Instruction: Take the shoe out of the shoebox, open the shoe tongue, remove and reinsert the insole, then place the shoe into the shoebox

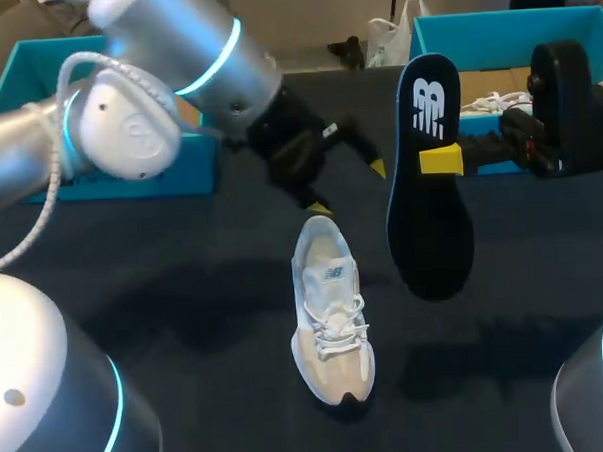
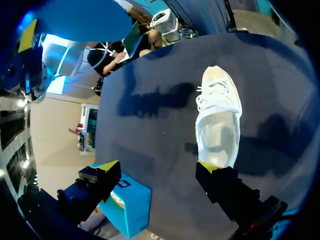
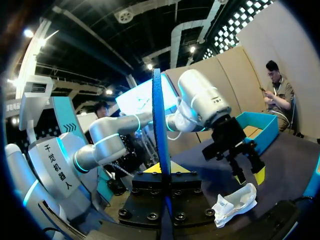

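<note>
Our right jaws gripped the insole (image 1: 427, 180) aloft alongside the shoe (image 1: 332, 320), whose heel pointed at our open left jaws.

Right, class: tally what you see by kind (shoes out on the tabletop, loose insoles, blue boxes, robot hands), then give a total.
Shoe on the tabletop: 1
Insole: 1
Blue boxes: 2, left box and right box
Robot hands: 2, left hand and right hand
Total: 6
</note>
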Controlling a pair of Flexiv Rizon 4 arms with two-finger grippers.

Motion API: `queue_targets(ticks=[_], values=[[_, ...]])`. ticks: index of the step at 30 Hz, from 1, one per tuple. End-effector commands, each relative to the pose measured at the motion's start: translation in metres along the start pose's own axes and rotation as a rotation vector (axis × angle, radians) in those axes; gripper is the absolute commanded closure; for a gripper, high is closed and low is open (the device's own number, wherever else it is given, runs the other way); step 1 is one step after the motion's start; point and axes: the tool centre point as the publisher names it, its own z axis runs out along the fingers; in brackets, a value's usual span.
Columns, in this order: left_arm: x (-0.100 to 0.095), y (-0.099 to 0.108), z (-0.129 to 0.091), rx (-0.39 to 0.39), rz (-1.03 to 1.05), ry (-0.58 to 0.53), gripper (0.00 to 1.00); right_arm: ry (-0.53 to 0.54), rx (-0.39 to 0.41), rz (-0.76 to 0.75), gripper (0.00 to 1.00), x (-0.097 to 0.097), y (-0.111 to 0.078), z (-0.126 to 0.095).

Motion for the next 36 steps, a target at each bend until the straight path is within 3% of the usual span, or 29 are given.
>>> queue_targets(ticks=[1,6,11,20,32,36], values=[[0.007,-0.003,-0.004,-0.004,0.002,-0.1,0.0,-0.003,0.001,0.002,1.0,0.0,-0.001,0.001],[0.006,-0.002,-0.004,-0.002,-0.004,-0.109,0.0,-0.003,0.001,0.002,1.0,0.0,-0.001,0.001],[-0.005,0.003,-0.017,-0.063,0.017,-0.291,0.0,-0.003,0.001,0.002,1.0,0.0,-0.001,0.001],[-0.029,0.004,-0.049,-0.081,0.061,-0.545,0.0,-0.003,0.001,0.002,1.0,0.0,-0.001,0.001],[-0.029,0.004,-0.049,-0.081,0.061,-0.545,0.0,-0.003,0.001,0.002,1.0,0.0,-0.001,0.001],[-0.033,0.01,-0.055,-0.08,0.086,-0.639,0.0,-0.003,0.001,0.002,1.0,0.0,-0.001,0.001]])
